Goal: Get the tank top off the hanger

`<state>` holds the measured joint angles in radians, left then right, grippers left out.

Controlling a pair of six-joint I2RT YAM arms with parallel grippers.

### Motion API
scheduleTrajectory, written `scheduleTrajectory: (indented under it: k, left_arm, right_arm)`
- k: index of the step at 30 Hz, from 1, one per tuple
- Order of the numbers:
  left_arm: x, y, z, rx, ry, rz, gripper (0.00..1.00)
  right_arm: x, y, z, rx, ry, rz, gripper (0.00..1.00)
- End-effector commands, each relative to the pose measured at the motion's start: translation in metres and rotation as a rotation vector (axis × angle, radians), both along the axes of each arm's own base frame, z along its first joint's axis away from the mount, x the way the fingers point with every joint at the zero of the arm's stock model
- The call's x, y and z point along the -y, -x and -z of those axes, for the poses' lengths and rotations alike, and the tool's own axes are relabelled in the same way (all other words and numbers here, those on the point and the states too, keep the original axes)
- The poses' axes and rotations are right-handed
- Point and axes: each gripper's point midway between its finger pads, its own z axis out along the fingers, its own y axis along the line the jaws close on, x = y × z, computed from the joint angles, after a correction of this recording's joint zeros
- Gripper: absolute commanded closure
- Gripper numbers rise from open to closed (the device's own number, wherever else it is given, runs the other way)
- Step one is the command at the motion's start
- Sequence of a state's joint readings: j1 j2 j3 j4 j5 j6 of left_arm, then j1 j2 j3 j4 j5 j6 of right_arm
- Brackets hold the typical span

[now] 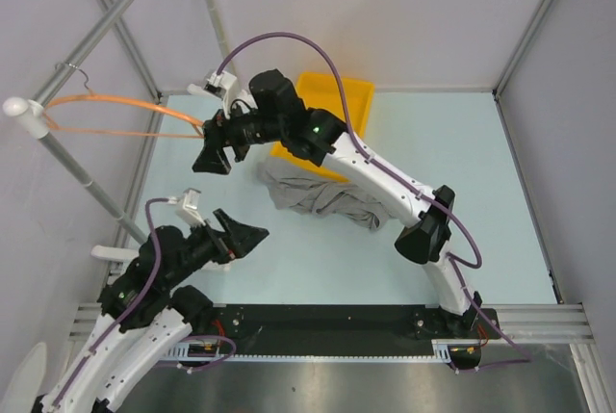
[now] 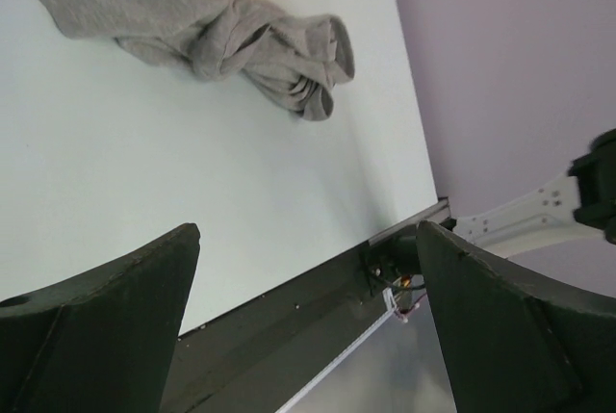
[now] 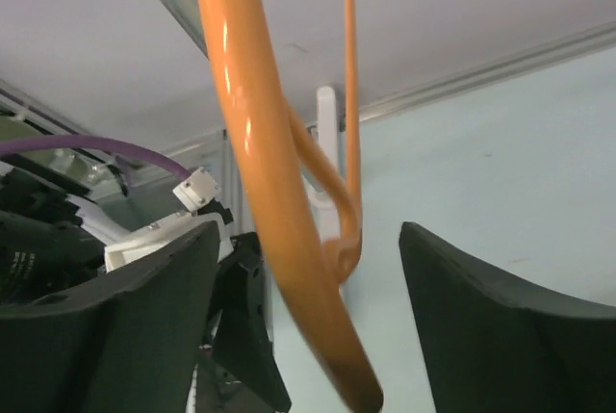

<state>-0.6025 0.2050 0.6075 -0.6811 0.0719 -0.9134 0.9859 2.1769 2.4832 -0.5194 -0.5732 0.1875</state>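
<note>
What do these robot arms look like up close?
The left arm and right arm are white shells with black joints, each trailing a purple cable. The left gripper and right gripper have two black wedge-shaped fingers. A green light dots the right arm.

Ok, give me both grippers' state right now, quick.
Left gripper: open, holding nothing.
Right gripper: open, fingers either side of the orange hanger, not gripping it.

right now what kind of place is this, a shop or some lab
Most likely a robot test cell in a lab, not a shop: bare grey walls framed by metal poles, a pale blue table with two robot arms bolted at its near edge, and one orange hanger.
</note>
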Motion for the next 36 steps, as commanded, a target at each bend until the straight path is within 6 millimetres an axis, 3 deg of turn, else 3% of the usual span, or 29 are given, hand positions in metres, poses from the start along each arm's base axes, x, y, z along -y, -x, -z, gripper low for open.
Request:
scheduleTrajectory:
  k: [1, 2, 3, 7, 8, 11, 12, 14, 15, 16, 18, 19, 22, 23, 25, 26, 30, 36]
  left_arm:
    - [0.026, -0.010, 0.009, -0.031, -0.026, 0.106, 0.01]
    - [0.031, -0.012, 0.007, -0.025, -0.025, 0.128, 0.00]
    - [0.037, -0.017, 0.016, -0.056, -0.049, 0.141, 0.01]
    - [0.058, -0.028, 0.027, -0.086, -0.079, 0.197, 0.01]
    - [0.063, -0.035, 0.025, -0.069, -0.086, 0.188, 0.01]
    - [0.088, -0.040, 0.031, -0.058, -0.160, 0.218, 0.01]
    - [0.098, -0.045, 0.039, -0.055, -0.223, 0.196, 0.00]
    - [0.111, -0.055, 0.040, -0.009, -0.263, 0.166, 0.00]
    - [0.117, -0.061, 0.038, 0.020, -0.288, 0.140, 0.00]
    - [0.126, -0.068, 0.057, -0.002, -0.349, 0.142, 0.01]
    - [0.137, -0.087, 0.051, 0.023, -0.380, 0.097, 0.01]
    - [0.141, -0.097, 0.077, -0.018, -0.466, 0.082, 0.01]
    - [0.144, -0.130, 0.081, 0.017, -0.581, -0.022, 0.01]
    - [0.147, -0.138, 0.103, -0.003, -0.648, -0.021, 0.01]
    - [0.151, -0.159, 0.104, 0.006, -0.690, -0.028, 0.01]
    - [0.146, -0.170, 0.122, -0.033, -0.729, -0.044, 0.01]
    - [0.143, -0.197, 0.143, -0.042, -0.786, -0.045, 0.00]
    - [0.161, -0.218, 0.173, -0.054, -0.843, 0.003, 0.02]
  right_arm:
    - [0.037, -0.005, -0.052, 0.061, -0.057, 0.123, 0.13]
    - [0.051, -0.005, -0.055, 0.048, -0.044, 0.153, 0.02]
    - [0.059, -0.012, -0.053, 0.039, -0.033, 0.200, 0.00]
    - [0.114, -0.026, -0.043, -0.035, 0.003, 0.377, 0.00]
    - [0.142, -0.035, -0.033, -0.050, 0.017, 0.461, 0.00]
    - [0.193, -0.045, -0.023, -0.095, 0.009, 0.618, 0.00]
    - [0.227, -0.043, -0.016, -0.109, 0.005, 0.684, 0.00]
    - [0.261, -0.043, -0.004, -0.148, 0.000, 0.776, 0.00]
    - [0.289, -0.039, 0.011, -0.163, 0.007, 0.834, 0.00]
    - [0.303, -0.035, 0.012, -0.165, -0.008, 0.866, 0.01]
    - [0.334, -0.022, 0.022, -0.175, -0.026, 0.931, 0.00]
    - [0.342, -0.017, 0.028, -0.185, -0.022, 0.948, 0.00]
    - [0.363, 0.000, 0.039, -0.200, -0.017, 0.980, 0.00]
    - [0.367, 0.004, 0.042, -0.205, -0.012, 0.986, 0.00]
    - [0.372, 0.016, 0.049, -0.222, -0.001, 0.979, 0.00]
    - [0.372, 0.020, 0.051, -0.229, 0.000, 0.973, 0.00]
    - [0.378, 0.035, 0.056, -0.251, -0.008, 0.960, 0.00]
    - [0.378, 0.044, 0.057, -0.239, -0.014, 0.932, 0.00]
